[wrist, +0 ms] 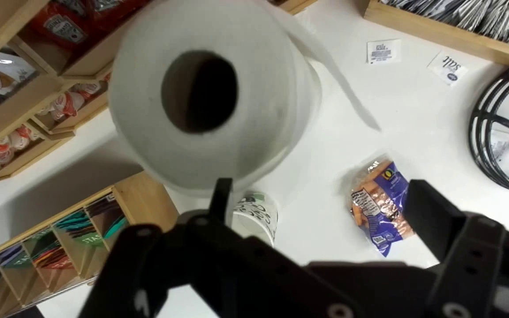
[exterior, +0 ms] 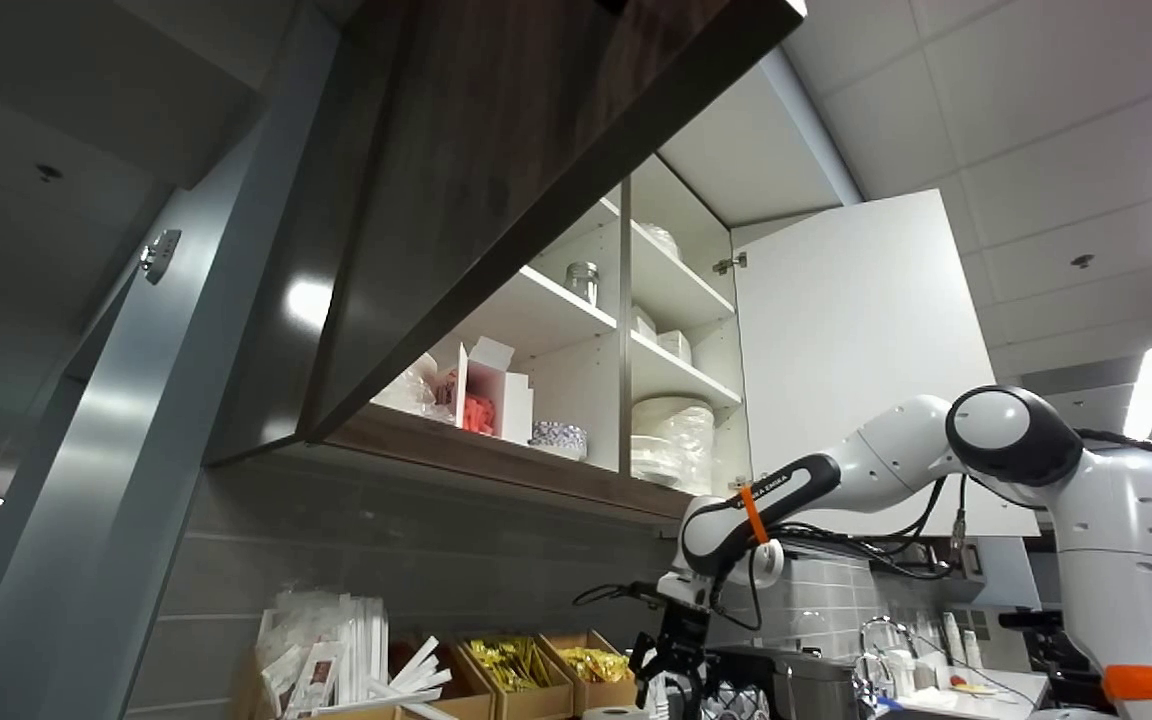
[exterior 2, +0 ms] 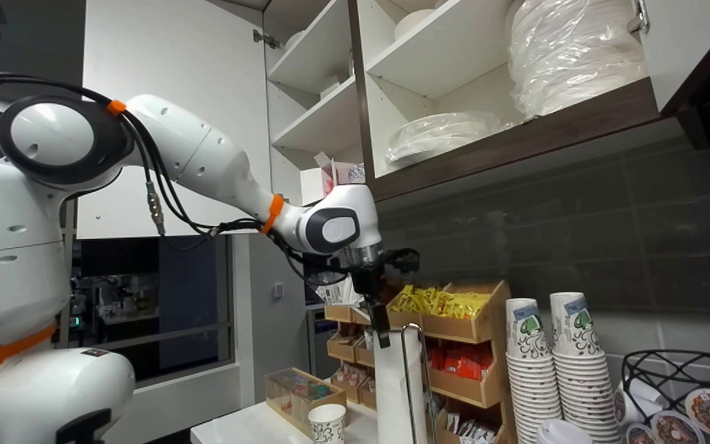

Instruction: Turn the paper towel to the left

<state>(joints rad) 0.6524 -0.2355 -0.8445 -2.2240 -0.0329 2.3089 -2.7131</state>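
The paper towel (wrist: 263,75) is a white roll standing upright on the white counter, seen from above in the wrist view with its dark core hole facing up. It also shows in both exterior views, with its front in an exterior view (exterior 2: 393,394) and only its top edge in an exterior view (exterior: 616,713). My gripper (wrist: 320,187) is open, with no object between its fingers. It points down beside the top of the roll. One finger overlaps the roll's rim in the wrist view; I cannot tell whether it touches. The gripper also shows in an exterior view (exterior 2: 383,338).
A paper cup (wrist: 259,214) and a snack bag (wrist: 378,205) lie below the gripper's level. A wooden tea box (wrist: 144,196), condiment bins (exterior 2: 475,330), cup stacks (exterior 2: 534,388) and a black wire basket (wrist: 480,128) stand around. Open cabinets (exterior 2: 515,139) hang above.
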